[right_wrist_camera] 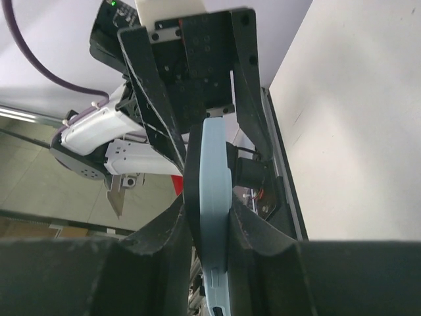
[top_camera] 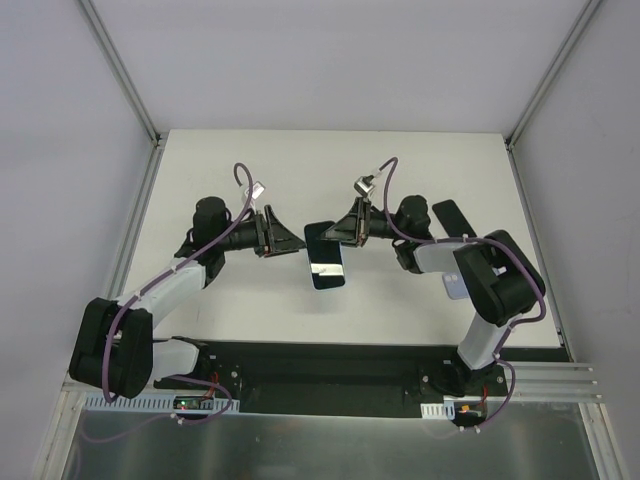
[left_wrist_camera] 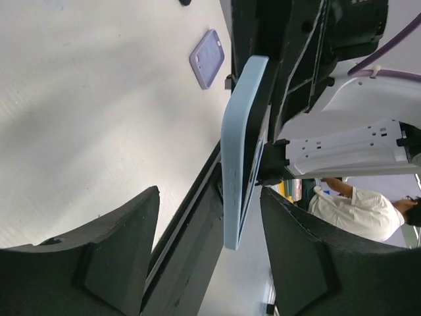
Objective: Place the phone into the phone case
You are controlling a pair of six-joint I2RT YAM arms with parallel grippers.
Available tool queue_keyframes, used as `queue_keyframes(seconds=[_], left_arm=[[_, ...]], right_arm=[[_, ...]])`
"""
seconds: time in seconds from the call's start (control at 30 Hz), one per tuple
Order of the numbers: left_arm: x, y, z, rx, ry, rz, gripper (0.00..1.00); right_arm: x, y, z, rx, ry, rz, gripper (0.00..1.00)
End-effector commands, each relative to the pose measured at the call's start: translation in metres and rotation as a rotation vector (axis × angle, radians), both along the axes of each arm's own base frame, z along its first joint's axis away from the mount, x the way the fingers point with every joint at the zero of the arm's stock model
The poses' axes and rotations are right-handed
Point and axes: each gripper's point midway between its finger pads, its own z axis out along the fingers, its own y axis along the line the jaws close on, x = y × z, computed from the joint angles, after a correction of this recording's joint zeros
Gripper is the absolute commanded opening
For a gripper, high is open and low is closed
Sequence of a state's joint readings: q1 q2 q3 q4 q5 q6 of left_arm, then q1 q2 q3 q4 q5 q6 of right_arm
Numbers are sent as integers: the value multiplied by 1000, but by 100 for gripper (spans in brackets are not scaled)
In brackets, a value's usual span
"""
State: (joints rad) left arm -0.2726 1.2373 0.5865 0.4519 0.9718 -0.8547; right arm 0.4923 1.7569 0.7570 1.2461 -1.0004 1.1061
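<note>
The phone (top_camera: 326, 268), dark screen up, sits in a light blue phone case (right_wrist_camera: 215, 172) and is held above the table's middle. My right gripper (top_camera: 337, 232) is shut on its far end; in the right wrist view the gripper (right_wrist_camera: 212, 210) squeezes the black phone (right_wrist_camera: 194, 178) and blue case edge-on. My left gripper (top_camera: 293, 241) stands open just left of it. In the left wrist view the case's blue edge (left_wrist_camera: 238, 151) hangs between the spread fingers (left_wrist_camera: 122, 260), touching neither.
A lavender case (left_wrist_camera: 207, 58) lies flat on the table to the right, half under the right arm (top_camera: 455, 287). A flat black object (top_camera: 449, 215) lies behind that arm. The black base plate (top_camera: 330, 365) runs along the near edge.
</note>
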Motion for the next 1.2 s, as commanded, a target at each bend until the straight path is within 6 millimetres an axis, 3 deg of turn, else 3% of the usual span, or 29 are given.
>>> queue_keyframes(seconds=[0.0,0.27,0.37,0.4,0.53,0.73,0.8,0.93,0.97,1.0,1.07,1.17], left_arm=[[9,-5,43,-103,-103,-25,61],[4,-8,46,-135,-106,-74,51],[3,-7,42,-127,-100,-73,36],[3,-7,40,-123,-94,-71,25],[6,-7,32,-87,-63,-64,0],[17,0,16,48,-85,0,0],[17,3,12,81,-82,4,0],[15,4,12,97,-82,2,0],[13,4,14,97,-89,-1,7],[12,4,15,96,-89,-2,20],[10,6,19,91,-98,7,33],[6,4,22,66,-97,0,41]], right_arm=[[-41,0,60,161,-338,116,5],[-50,6,58,163,-336,146,6],[-50,7,58,164,-336,148,7],[-50,7,58,164,-335,148,7],[-49,8,59,164,-328,152,10],[-45,11,66,173,-319,155,22],[-43,11,67,175,-317,155,22],[-42,12,72,181,-326,158,11],[-43,12,71,181,-328,162,9],[-43,12,72,180,-330,164,8],[-45,11,71,178,-334,169,7],[-48,10,71,178,-337,173,7]])
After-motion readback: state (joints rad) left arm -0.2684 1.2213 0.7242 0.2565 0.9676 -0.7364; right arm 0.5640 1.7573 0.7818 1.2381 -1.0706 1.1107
